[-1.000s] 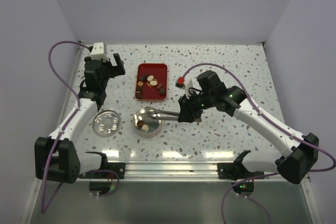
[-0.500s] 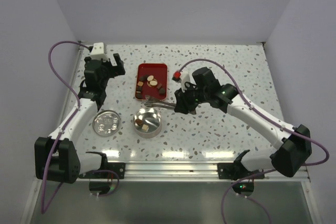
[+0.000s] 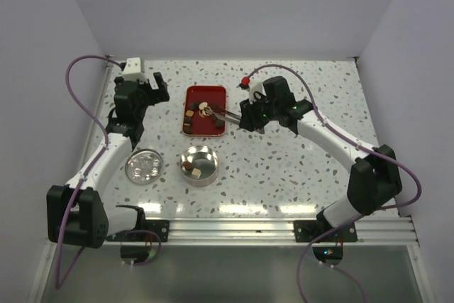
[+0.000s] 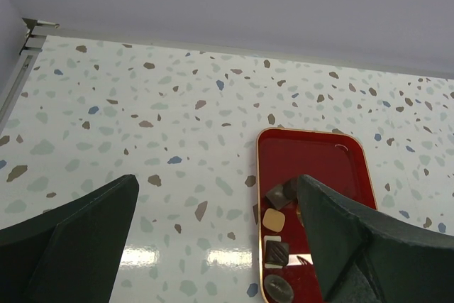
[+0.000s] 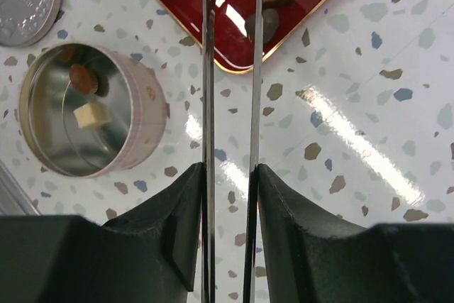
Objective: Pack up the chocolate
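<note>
Pale lavender walls on three sides; speckled white table; metal rail along near edge

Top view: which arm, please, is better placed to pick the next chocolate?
Right: its jaws hold thin metal tweezers with tips over the small chocolate pieces in the red rectangular tray; left jaws open, empty.

Seen from above, the left arm and the right arm look alike, with white tube-like link shells between chunky black joint housings and a black block base each. A thin purple cable loops out at nine o'clock of the left arm. Its wrist has a white block at twelve o'clock, and the right wrist shows a small red spot at eleven o'clock. The left gripper and the right gripper have matt, near-black, wedge-shaped fingers.
</note>
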Controlling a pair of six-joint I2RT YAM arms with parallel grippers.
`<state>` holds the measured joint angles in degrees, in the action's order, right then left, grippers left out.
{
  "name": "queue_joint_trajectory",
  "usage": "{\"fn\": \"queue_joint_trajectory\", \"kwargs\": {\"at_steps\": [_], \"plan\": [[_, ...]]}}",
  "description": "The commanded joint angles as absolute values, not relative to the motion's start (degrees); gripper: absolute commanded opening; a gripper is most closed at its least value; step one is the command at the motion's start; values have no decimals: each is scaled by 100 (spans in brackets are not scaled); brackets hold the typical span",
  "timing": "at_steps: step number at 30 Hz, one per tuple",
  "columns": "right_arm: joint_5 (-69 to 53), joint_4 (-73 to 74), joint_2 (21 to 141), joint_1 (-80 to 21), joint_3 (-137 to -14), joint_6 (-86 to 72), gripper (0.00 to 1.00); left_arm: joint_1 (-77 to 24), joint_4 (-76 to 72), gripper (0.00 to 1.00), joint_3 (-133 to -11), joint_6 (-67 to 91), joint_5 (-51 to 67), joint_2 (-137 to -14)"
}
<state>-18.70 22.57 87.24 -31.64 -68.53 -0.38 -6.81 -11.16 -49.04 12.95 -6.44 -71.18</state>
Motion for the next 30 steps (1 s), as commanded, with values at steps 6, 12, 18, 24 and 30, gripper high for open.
{"fn": "queue_joint_trajectory", "kwargs": {"at_steps": [6, 12, 18, 24, 30], "plan": [[-1995, 1732, 9298, -3032, -7453, 343, 42, -703, -1239, 100, -4983, 1327, -712, -7066], [-2039, 1582, 9579, -3024, -7550, 334, 44, -694, -1230, 100, -4983, 1336, -712, -7101], [-1995, 1599, 9817, -3006, -7699, 404, 45, -703, -1222, 100, -4992, 1318, -729, -7102], [-2057, 1705, 9975, -3006, -7743, 457, 45, -703, -1222, 100, -4992, 1318, -738, -7110], [-1951, 1749, 10046, -3006, -7647, 518, 45, -703, -1222, 100, -4992, 1310, -738, -7119]]}}
